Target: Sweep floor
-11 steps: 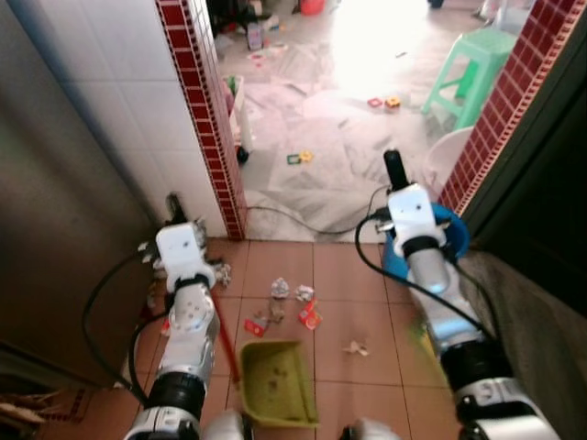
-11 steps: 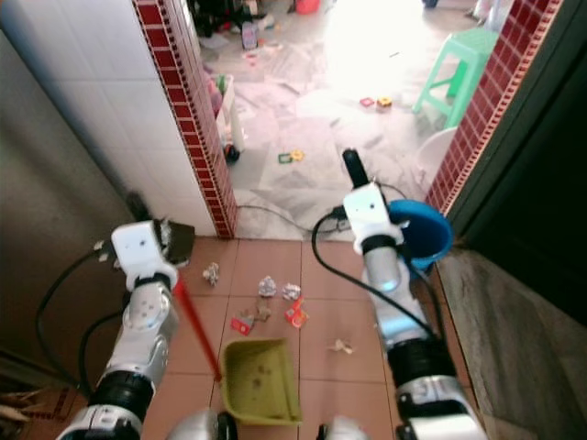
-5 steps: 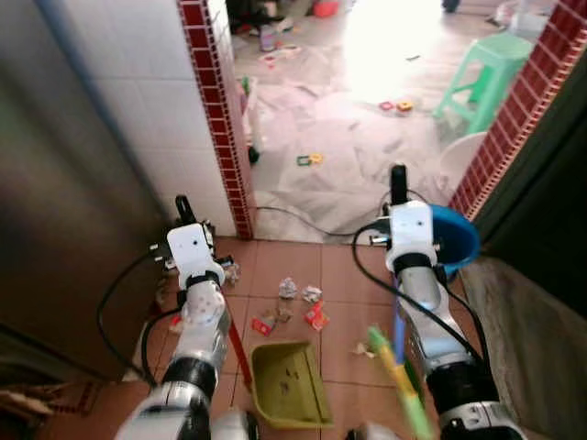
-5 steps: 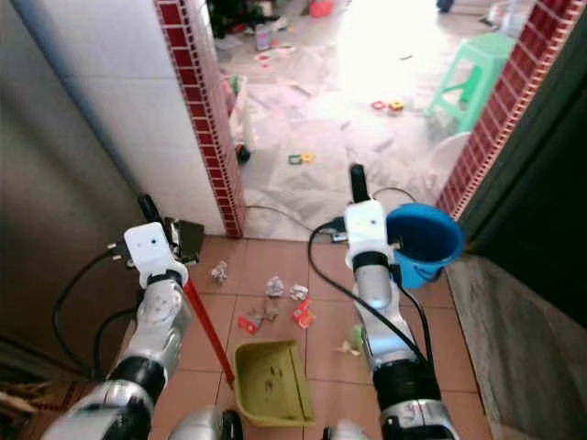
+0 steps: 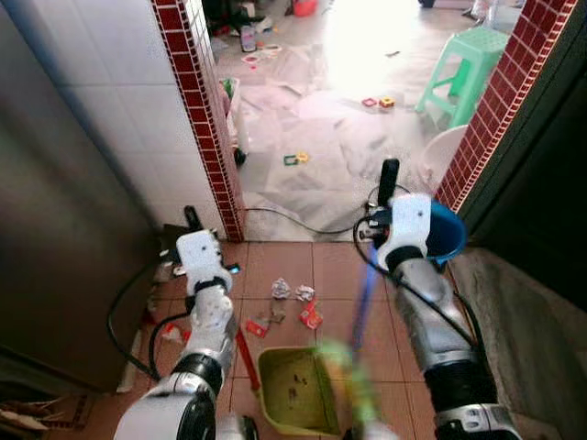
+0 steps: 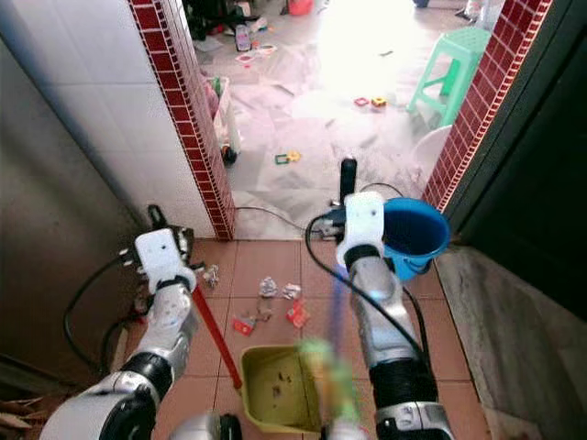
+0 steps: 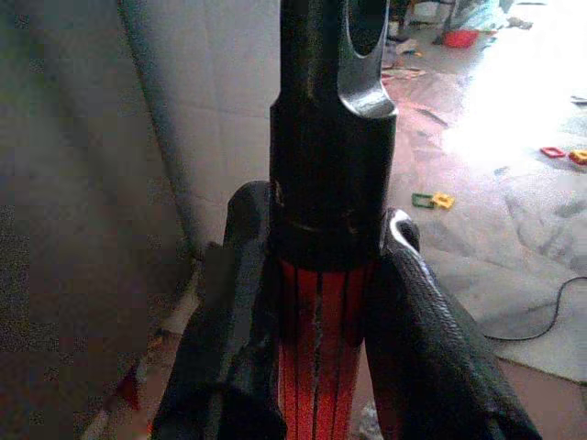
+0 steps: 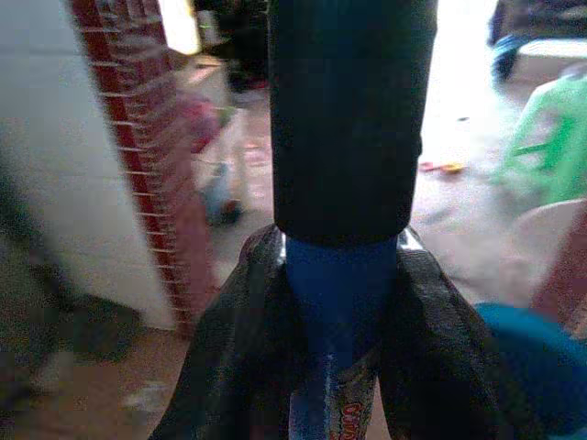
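You are gripping the red dustpan handle (image 7: 321,339) in your left hand (image 7: 316,302) and the blue broom (image 8: 337,302) in your right hand (image 8: 339,312), with the green dustpan (image 6: 275,387) sitting just short of the paper scraps (image 6: 275,302), so sweep them into it next.

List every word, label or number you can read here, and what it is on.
No text can be read.
Broom handle: a printed label just below the right gripper's fingers, in red and yellow letters, cut off and too blurred to read.
Floor litter: any print is too small to read.
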Controlling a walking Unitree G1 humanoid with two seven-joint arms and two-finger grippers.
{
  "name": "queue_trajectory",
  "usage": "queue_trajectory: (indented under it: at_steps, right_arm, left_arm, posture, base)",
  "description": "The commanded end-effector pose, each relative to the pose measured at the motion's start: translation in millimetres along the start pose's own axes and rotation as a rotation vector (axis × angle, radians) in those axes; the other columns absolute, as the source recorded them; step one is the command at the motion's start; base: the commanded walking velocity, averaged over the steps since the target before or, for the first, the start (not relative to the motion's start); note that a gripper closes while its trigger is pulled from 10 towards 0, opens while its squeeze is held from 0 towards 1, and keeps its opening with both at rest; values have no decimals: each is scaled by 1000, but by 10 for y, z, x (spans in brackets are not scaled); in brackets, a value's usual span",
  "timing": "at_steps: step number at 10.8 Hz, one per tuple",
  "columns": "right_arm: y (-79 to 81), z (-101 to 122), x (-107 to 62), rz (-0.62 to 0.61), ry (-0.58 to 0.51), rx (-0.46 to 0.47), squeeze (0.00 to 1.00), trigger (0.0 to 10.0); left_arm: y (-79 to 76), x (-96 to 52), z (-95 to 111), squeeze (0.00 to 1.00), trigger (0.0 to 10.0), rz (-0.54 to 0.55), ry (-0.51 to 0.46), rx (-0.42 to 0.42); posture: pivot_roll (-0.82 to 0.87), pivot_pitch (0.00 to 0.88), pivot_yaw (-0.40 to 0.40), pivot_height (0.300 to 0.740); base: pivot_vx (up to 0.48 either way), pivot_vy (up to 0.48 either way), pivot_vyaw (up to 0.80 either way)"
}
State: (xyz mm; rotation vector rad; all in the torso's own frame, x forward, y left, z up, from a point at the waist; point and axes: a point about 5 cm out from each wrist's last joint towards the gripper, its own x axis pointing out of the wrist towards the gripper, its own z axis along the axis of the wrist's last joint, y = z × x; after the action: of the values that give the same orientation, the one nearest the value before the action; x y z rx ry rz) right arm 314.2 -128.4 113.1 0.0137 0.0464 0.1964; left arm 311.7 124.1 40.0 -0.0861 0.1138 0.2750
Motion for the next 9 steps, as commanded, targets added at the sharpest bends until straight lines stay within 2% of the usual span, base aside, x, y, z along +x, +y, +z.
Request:
queue_trajectory:
  at_steps: [1,2,3,4,5,7,9]
  right_arm:
    - [193,-30,-25,157,53,46,0,10000]
    - [327,-14,-101,350,80,-16,0,10000]
    - [385,47,-140,464,102,5,0,10000]
    - [406,172,-151,558,89,19,0,10000]
    - [393,469,-116,651,18,74,0,10000]
    - [298,790,-57,676,-71,105,0,10000]
    - [2,1095,88,537,-216,138,0,10000]
  left_arm:
    - [-3,-35,-101,0,10000,-12,57,28]
    - [-14,-25,-95,0,10000,-17,59,37]
    - [-20,-23,-96,0,10000,-25,59,45]
    - [-27,-16,-92,0,10000,-29,61,50]
    - [-32,-5,-93,0,10000,-29,73,57]
    - [-58,0,-115,0,10000,-43,109,60]
    - [-110,-8,-148,0,10000,-86,152,60]
  posture:
    - [-212,35,69,740]
    - [-213,19,63,740]
    - [-215,9,62,740]
    - [-217,0,61,740]
    - [-220,0,64,740]
    - [-220,0,70,740]
    - [-213,0,82,740]
  base:
    - [0,0,0]
    - [0,0,0]
    - [0,0,0]
    - [0,0,0]
    - [0,0,0]
    - [0,0,0]
    - [0,0,0]
